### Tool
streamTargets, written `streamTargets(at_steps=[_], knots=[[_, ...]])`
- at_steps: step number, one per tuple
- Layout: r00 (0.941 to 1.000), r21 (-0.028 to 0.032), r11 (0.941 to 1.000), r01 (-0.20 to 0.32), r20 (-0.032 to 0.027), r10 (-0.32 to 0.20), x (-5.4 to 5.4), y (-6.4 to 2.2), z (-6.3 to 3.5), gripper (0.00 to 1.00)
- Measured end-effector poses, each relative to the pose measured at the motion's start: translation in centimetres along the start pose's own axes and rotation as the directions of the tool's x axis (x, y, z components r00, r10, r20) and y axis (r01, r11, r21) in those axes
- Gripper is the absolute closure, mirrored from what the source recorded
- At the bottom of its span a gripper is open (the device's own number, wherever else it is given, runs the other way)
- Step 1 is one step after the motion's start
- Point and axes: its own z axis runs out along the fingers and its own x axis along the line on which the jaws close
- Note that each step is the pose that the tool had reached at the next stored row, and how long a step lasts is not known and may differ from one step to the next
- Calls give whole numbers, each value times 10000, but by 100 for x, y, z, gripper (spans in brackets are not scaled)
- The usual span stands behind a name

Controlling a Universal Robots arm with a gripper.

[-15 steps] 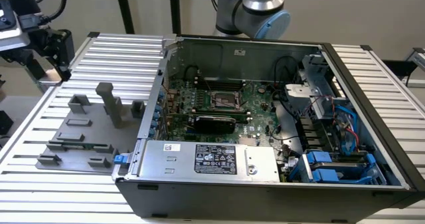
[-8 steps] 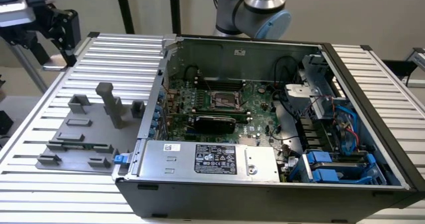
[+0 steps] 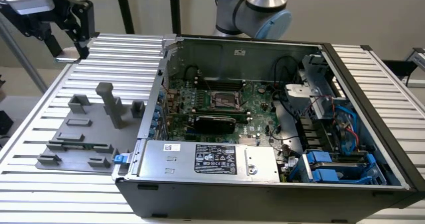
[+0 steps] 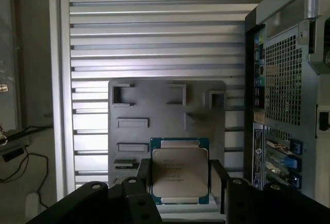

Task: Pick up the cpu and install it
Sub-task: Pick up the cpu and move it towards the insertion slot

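Between the 2 dark fingers (image 4: 219,177) of the gripper (image 3: 76,31), the cpu (image 4: 179,170) is sitting flat with its silver top facing the wrist camera, and you are holding it by 2 opposite edges. The claw is standing partly open, closed just as far as the chip's width allows, with nothing else in it. Judging by how large the chip is looming over everything behind it, you are carrying it well clear of the grey fixture plate (image 4: 165,115) lying on the slatted table (image 3: 119,55).

In the exterior view the gripper is hanging high over the far corner of the table on that view's left, well apart from the open computer case (image 3: 265,194). The black-framed socket (image 3: 226,100) is waiting in the middle of the motherboard, deep inside the case.

I judge that 3 things are threatening you. Such a thin edge grip is giving the chip room to slip or tilt if the arm is jolting. The case's raised wall is standing between the chip and the socket, so a low path is risking a knock. A chip arriving rotated or tilted is risking a bad seat in the socket.
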Motion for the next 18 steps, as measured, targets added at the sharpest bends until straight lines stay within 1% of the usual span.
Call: streamTargets(at_steps=[12, 18], knots=[[10000, 0, 10000, 0, 0, 0, -422, 144, -17, 45], [10000, 0, 10000, 0, 0, 0, -655, 206, -18, 45]])
